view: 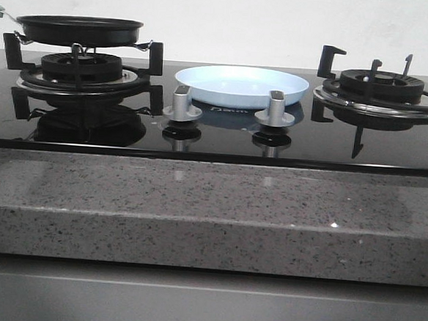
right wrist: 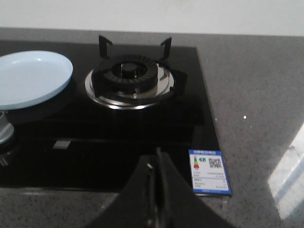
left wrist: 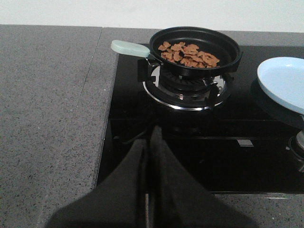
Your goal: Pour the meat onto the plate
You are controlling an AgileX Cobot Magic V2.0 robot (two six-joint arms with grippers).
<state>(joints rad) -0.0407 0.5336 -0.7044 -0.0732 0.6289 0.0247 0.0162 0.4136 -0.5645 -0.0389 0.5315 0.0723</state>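
Because the frying pan (left wrist: 194, 50) sits on the burner at the hob's left end, its pale handle (left wrist: 129, 47) pointing out over the hob's left edge, the left gripper (left wrist: 151, 142) is the nearer arm; pan and handle lie ahead of its fingertips. One hob (view: 216, 135), two burners, one plate (view: 241, 85) standing empty at mid-hob along the far edge, one pan, two knobs (view: 183, 103). One heap of meat (left wrist: 187, 53) lies inside the pan. Left fingers are pressed together, holding nothing. The right gripper (right wrist: 156, 164) is likewise closed and empty, near the hob's right front corner.
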